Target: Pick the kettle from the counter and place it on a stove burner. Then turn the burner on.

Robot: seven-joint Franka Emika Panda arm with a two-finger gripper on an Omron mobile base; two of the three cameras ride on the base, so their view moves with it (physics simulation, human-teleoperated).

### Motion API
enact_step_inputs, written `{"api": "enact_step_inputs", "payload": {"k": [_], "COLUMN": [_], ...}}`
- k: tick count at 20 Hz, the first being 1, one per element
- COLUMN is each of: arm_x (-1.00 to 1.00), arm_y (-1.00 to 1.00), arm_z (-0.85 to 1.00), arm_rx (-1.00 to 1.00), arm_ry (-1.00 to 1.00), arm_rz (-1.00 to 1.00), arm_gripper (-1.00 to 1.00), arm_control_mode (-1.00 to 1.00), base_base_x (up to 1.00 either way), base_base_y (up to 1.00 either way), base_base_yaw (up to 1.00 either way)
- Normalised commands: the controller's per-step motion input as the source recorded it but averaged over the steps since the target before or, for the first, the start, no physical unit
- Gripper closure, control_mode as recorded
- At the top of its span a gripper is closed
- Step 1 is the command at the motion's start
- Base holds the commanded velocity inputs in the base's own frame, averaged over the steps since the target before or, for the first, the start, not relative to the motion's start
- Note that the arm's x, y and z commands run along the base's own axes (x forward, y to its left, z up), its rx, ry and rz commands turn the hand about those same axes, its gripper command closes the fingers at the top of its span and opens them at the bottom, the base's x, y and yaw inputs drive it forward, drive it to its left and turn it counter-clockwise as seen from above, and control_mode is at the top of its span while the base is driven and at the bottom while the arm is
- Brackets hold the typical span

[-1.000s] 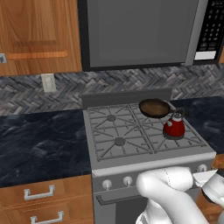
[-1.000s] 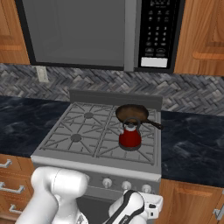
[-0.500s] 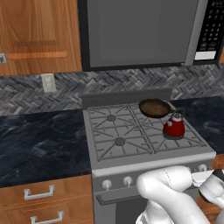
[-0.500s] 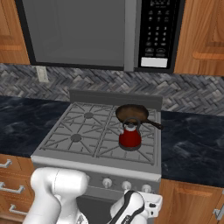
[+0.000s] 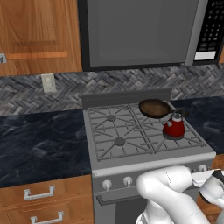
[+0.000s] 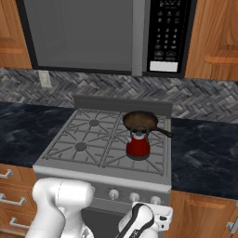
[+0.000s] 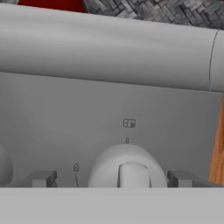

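The red kettle point(image 5: 174, 127) point(image 6: 138, 143) stands upright on the stove's front right burner point(image 6: 139, 157), just in front of the brown skillet point(image 6: 139, 120). It hides the burner cap; only the grate prongs around it show. A sliver of the kettle's red point(image 7: 52, 4) peeks over the stove's front edge in the hand view. My gripper point(image 7: 111, 179) is open, low against the grey control panel. Its fingertips point(image 7: 41, 178) straddle a round grey knob point(image 7: 127, 168) without pinching it. The black counter point(image 5: 39, 140) flanks the stove.
The two left burners point(image 5: 119, 141) lie bare under their grates. More knobs point(image 6: 113, 194) line the panel above the oven door. A wooden cabinet edge point(image 7: 216, 144) sits close to the right of the knob. Drawers point(image 5: 39, 192) lie under the left counter, a microwave point(image 6: 167, 32) above.
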Motion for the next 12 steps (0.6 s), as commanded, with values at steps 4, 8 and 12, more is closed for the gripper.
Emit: {"api": "enact_step_inputs", "payload": {"k": [4, 8, 12], "arm_x": [0.14, 0.04, 0.0], "arm_y": [-0.04, -0.01, 0.0], "arm_z": [-0.11, 0.0, 0.0], "arm_rx": [0.0, 0.0, 0.0], "arm_ry": [0.0, 0.03, 0.06], "arm_rz": [0.0, 0.0, 0.0], "arm_gripper": [1.0, 1.0, 1.0], "arm_control_mode": [-1.0, -1.0, -1.0], "base_base_x": [0.0, 0.0, 0.0], "base_base_y": [0.0, 0.0, 0.0], "base_base_yaw": [0.0, 0.0, 0.0]}}
